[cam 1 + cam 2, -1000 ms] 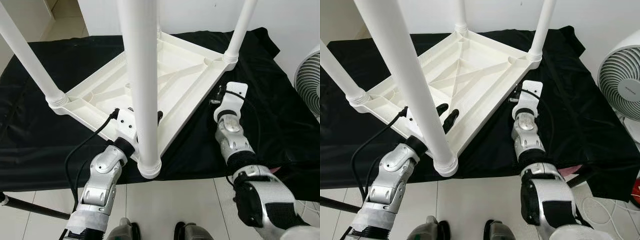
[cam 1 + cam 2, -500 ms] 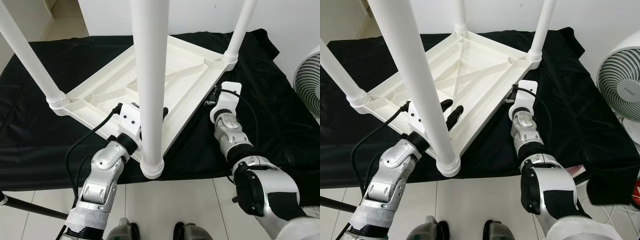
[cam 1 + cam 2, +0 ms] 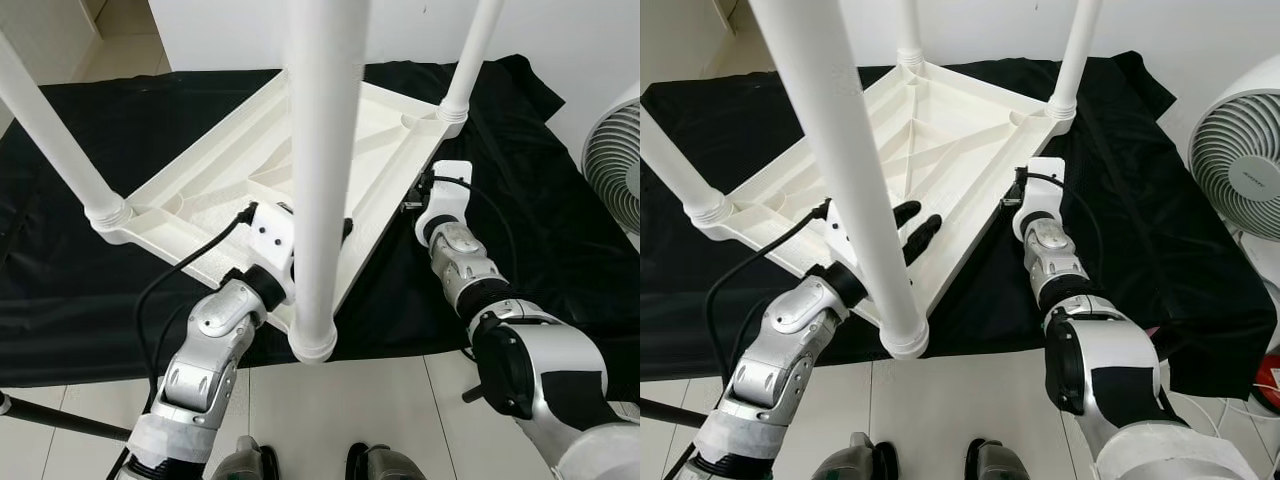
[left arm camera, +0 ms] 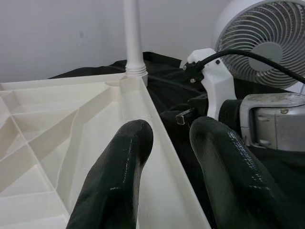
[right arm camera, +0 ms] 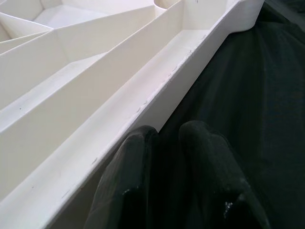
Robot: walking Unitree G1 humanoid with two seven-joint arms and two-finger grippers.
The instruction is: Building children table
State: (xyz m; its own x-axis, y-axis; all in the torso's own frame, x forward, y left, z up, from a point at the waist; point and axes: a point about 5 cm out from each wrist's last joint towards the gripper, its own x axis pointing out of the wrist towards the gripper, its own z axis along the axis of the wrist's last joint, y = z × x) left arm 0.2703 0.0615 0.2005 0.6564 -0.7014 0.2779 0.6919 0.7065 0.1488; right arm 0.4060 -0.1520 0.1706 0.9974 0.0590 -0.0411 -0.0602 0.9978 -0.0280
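The white children's table (image 3: 215, 185) lies upside down on a black cloth, its legs pointing up. The nearest leg (image 3: 322, 180) rises right before the camera. My left gripper (image 3: 913, 226) reaches in from the near corner and stands open above the table's underside, both fingers inside the rim. My right gripper (image 5: 169, 136) is slightly open, its fingers a little apart on the cloth and tucked against the outer wall (image 5: 157, 95) of the table's right edge. In the eye views its white wrist mount (image 3: 447, 190) sits beside that edge.
The black cloth (image 3: 560, 230) covers a low platform whose front edge meets pale floor tiles (image 3: 380, 410). A white fan (image 3: 1240, 150) stands at the right. A black cable (image 3: 165, 285) loops from my left wrist.
Both wrists have moved towards each other, and the left fingers now reach farther over the table's underside. The near leg has shifted to the right in the picture.
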